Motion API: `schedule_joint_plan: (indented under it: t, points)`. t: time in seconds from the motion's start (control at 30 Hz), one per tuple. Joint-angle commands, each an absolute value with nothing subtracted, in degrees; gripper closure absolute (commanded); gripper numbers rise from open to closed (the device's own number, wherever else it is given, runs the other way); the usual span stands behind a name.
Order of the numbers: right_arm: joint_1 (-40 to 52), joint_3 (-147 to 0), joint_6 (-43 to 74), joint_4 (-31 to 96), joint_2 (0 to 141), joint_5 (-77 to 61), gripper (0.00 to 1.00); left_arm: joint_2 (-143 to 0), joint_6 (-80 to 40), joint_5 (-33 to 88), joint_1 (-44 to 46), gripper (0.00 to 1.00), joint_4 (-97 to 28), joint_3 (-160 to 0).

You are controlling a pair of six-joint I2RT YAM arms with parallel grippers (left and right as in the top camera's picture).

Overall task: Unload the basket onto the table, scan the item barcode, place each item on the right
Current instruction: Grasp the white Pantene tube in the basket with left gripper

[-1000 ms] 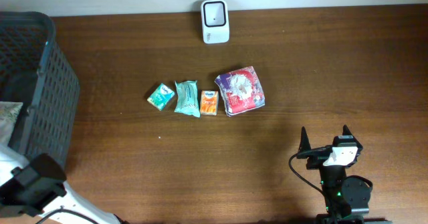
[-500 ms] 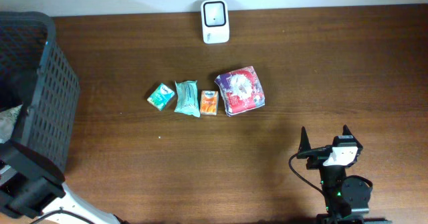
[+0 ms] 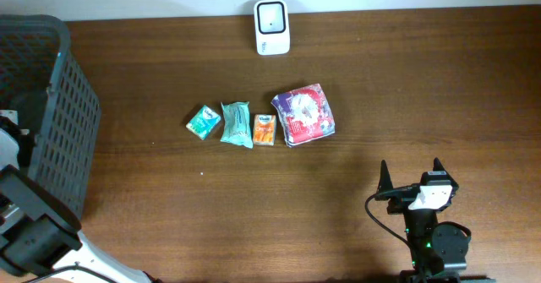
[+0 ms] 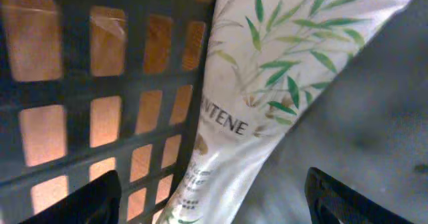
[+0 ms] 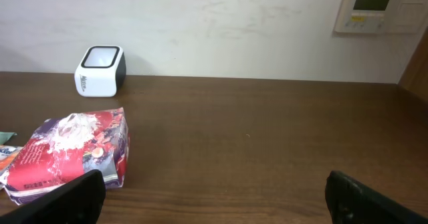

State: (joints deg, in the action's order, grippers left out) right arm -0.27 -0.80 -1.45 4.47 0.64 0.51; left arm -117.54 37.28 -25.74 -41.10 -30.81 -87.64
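Note:
A white tube (image 4: 267, 83) printed with green leaves leans against the basket's grid wall (image 4: 100, 117) in the left wrist view. My left gripper (image 4: 214, 197) is down inside the basket, open, its dark fingertips (image 4: 100, 197) standing on either side of the tube's lower end with a gap on each side. The white barcode scanner (image 3: 271, 27) stands at the table's far edge, also seen as the scanner (image 5: 100, 70) from the right wrist. My right gripper (image 3: 410, 170) rests open over bare wood near the front right, holding nothing.
The dark basket (image 3: 59, 106) fills the left end of the table. In a row at the middle lie a green pack (image 3: 203, 122), a teal packet (image 3: 237, 123), an orange pack (image 3: 265, 130) and a red-purple bag (image 3: 303, 115).
My left arm has moved down into the basket, covering the pale item seen there before. The right arm and the table items have not moved.

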Motion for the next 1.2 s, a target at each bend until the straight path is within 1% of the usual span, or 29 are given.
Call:
schedule_joint_plan:
  t: [0.0, 0.07, 0.13, 0.2, 0.23, 0.3, 0.33, 0.43, 0.47, 0.5, 0.53, 0.57, 0.63, 0.7, 0.73, 0.8, 0.87, 0.93, 0.97, 1.07, 1.17]
  points:
    - [-0.01, -0.32, -1.06, 4.64, 0.36, 0.58, 0.01, -117.54, 39.97, -25.8, -41.82, 0.22, -27.81, -84.86]
    - [-0.01, -0.32, -1.06, 4.64, 0.36, 0.58, 0.01, -117.8, 39.92, -25.26, -42.92, 0.27, -26.92, -84.14]
    - [-0.01, -0.32, -1.06, 4.67, 0.36, 0.58, 0.01, -118.3, 38.85, -25.06, -44.93, 0.26, -26.96, -84.14]
    - [-0.01, -0.32, -1.06, 4.67, 0.36, 0.58, 0.01, -118.39, 36.69, -19.7, -47.44, 0.25, -28.03, -84.14]
    - [-0.01, -0.32, -1.06, 4.67, 0.36, 0.58, 0.01, -118.41, 36.69, -16.34, -48.31, 0.27, -28.97, -84.14]
    - [-0.01, -0.32, -1.06, 4.67, 0.36, 0.58, 0.01, -118.41, 36.69, -12.53, -49.32, 0.41, -29.87, -84.12]
    - [-0.01, -0.32, -1.06, 4.67, 0.36, 0.58, 0.01, -118.41, 36.69, -11.18, -49.3, 0.44, -30.52, -84.12]
    - [-0.01, -0.32, -1.06, 4.67, 0.36, 0.58, 0.01, -118.41, 36.69, -5.17, -49.3, 0.45, -31.05, -82.39]
    - [-0.01, -0.32, -1.06, 4.67, 0.36, 0.58, 0.01, -118.41, 36.67, -5.1, -49.3, 0.52, -30.92, -81.25]
    - [-0.01, -0.32, -1.06, 4.67, 0.36, 0.58, 0.01, -118.41, 36.67, -5.13, -49.3, 0.67, -30.89, -80.23]
    - [-0.01, -0.32, -1.06, 4.64, 0.36, 0.58, 0.01, -118.41, 36.56, -5.13, -49.3, 0.8, -31.05, -79.85]
    - [-0.01, -0.32, -1.06, 4.67, 0.36, 0.58, 0.01, -118.26, 34.92, -5.1, -49.3, 0.88, -31.09, -79.96]
    - [-0.01, -0.32, -1.06, 4.64, 0.36, 0.58, 0.01, -116.88, 30.72, -5.1, -49.12, 1.0, -30.87, -80.09]
    - [-0.01, -0.32, -1.06, 4.64, 0.36, 0.58, 0.01, -112.16, 25.3, -4.91, -48.34, 1.0, -30.61, -80.95]
    - [-0.01, -0.32, -1.06, 4.64, 0.36, 0.58, 0.01, -109.1, 22.9, -2.02, -47.7, 1.0, -30.63, -82.0]
    - [-0.01, -0.32, -1.06, 4.64, 0.36, 0.58, 0.01, -101.38, 16.12, 9.39, -46.13, 1.0, -30.46, -84.97]
    - [-0.01, -0.32, -1.06, 4.67, 0.36, 0.58, 0.01, -94.7, 10.7, 14.24, -43.72, 1.0, -30.06, -87.88]
    - [-0.01, -0.32, -1.06, 4.64, 0.36, 0.58, 0.01, -89.34, 6.72, 14.44, -40.86, 1.0, -27.88, -89.32]
    - [-0.01, -0.32, -1.06, 4.67, 0.36, 0.58, 0.01, -84.58, 5.15, 14.41, -38.02, 1.0, -25.04, -89.45]
    - [-0.01, -0.32, -1.06, 4.67, 0.36, 0.58, 0.01, -77.17, 4.78, 14.37, -33.23, 1.0, -19.53, -89.45]
    - [-0.01, -0.32, -1.06, 4.67, 0.36, 0.58, 0.01, -71.59, -5.41, 15.57, -28.56, 1.0, -17.89, -89.45]
